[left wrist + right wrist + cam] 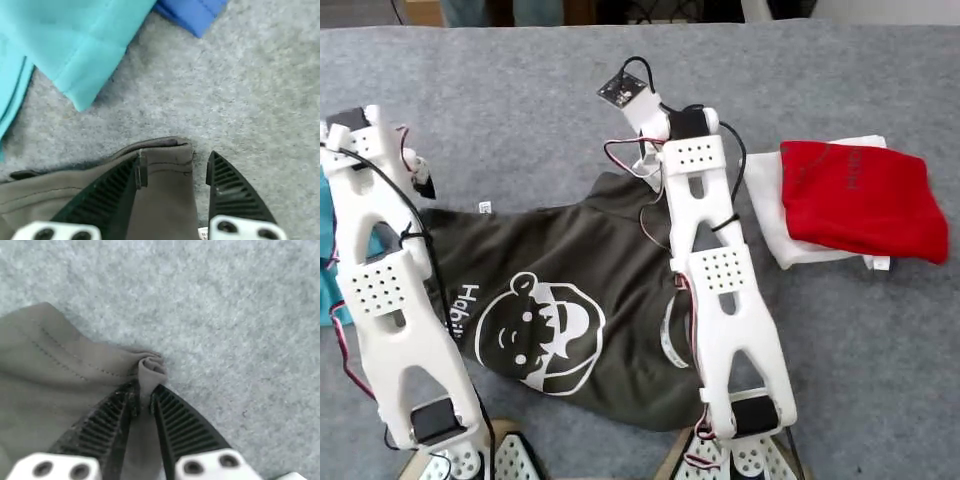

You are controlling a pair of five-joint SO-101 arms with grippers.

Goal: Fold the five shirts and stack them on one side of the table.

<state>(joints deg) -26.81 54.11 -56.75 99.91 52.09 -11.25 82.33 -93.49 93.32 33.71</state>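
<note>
So your right gripper [145,396] had a corner of the olive shirt [590,250] pinched, and your left gripper [175,159] sat open over another corner, likely to spread it flat.

You have bare table [520,90] along the whole far side. The olive shirt [570,300] covers the middle. To the right, the red shirt [860,200] on the white shirt [765,215] blocks the way. To the left lie the teal shirt [75,45] and the blue shirt [192,12], with a bare strip between them and the olive cloth.
</note>
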